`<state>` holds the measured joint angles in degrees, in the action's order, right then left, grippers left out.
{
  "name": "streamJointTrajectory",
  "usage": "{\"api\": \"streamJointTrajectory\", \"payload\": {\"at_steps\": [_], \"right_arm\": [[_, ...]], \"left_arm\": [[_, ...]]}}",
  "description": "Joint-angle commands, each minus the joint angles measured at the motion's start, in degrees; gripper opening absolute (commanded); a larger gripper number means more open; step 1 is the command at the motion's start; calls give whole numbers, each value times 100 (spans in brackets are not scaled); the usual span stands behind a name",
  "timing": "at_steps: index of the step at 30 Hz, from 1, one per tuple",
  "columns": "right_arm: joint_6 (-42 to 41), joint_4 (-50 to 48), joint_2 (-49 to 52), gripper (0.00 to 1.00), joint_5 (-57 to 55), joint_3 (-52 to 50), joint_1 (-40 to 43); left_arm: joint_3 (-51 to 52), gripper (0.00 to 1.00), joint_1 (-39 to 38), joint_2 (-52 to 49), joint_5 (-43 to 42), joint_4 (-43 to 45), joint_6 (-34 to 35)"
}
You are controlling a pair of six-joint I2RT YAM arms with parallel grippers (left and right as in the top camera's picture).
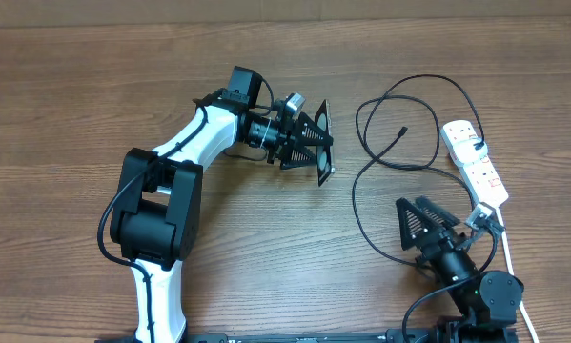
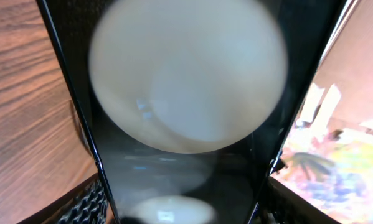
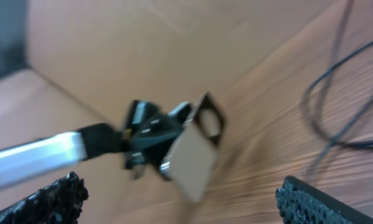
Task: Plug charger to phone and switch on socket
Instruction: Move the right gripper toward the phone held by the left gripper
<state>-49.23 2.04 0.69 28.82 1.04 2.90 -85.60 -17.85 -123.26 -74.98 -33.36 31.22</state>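
L pincer (image 1: 309,143) is clamped across the phone (image 1: 324,143), jaws standing partway apart bc the slab fills the gap. Phone sits right at its tips, turned on edge, and from the R wrist view looks lifted clear of the table (image 1: 75,95). R pincer (image 1: 417,221) gapes wide w/ nothing in it. Charger (image 1: 354,195) loops over the wood ahead of the R pincer and off to its inner side. Its connector tip (image 1: 403,130) lies free well ahead of the R tips, between them and the L pincer. Socket (image 1: 474,157) lies just ahead of the R pincer on its outer side, red switches (image 1: 479,144) on top. Handling, my guess: phone is stiff, light-ish, glossy so prob slippery & scratch-prone; grip across the long edges, port end left clear. Cable is thin, limp, light and will flop and drag its loops, so take it by the rigid plug just behind the tip, not mid-cord. Socket switch wants a firm poke; strip may skid. Writing: none legible. L wrist view gives only blurred round shapes on black glass, no brand or label readable.
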Motion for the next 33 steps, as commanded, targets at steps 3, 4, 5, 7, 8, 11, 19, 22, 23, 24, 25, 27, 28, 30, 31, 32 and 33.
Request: {"api": "streamJointTrajectory", "payload": {"at_steps": [3,4,5,7,8,11,19,22,23,24,25,27,28,30,31,32,33], "right_arm": [[356,-149,-20,100,590,-57,-57],[693,-138,4,100,577,-57,-101],[914,-138,39,100,549,-57,-151],[1213,-136,168,99,376,-57,-308],[1331,-136,249,99,254,-55,-402],[1526,-190,560,99,-201,-31,-804],[2319,-144,2151,99,-1635,857,-2339],[2583,-9,3093,99,-2251,1443,-3049],[2708,28,3456,99,-2535,1674,-3322],[2791,42,3766,99,-2835,1862,-3556],[2861,26,4111,99,-3237,2070,-3827],[2876,-7,4656,99,-4076,2376,-4256],[2876,-46,4929,100,-4568,2524,-4478],[2874,-168,5342,100,-5401,2708,-4826],[2874,-302,5525,100,-5786,2756,-4986],[2874,-518,5729,100,-6186,2767,-5154],[2874,-706,5893,100,-6502,2767,-5270]], "left_arm": [[-57,47,63,-70,-730,273,767],[-57,47,63,-70,-767,293,811],[-57,47,63,-70,-807,323,831],[-57,47,63,-70,-863,367,887],[-57,47,63,-70,-863,367,911],[-57,47,63,-70,-870,365,916],[-57,48,63,-70,-868,365,955],[-57,48,63,-70,-909,365,979],[-57,48,63,-70,-918,363,994],[-57,48,63,-70,-940,363,1016],[-57,48,63,-70,-973,363,1019],[-57,48,63,-70,-1034,363,1019],[-57,48,63,-70,-1062,365,1016],[-57,48,63,-70,-1062,363,1019],[-57,48,63,-70,-1060,363,1019],[-57,49,66,-70,-1062,363,1021],[-57,48,66,-70,-1062,363,1019]]}}
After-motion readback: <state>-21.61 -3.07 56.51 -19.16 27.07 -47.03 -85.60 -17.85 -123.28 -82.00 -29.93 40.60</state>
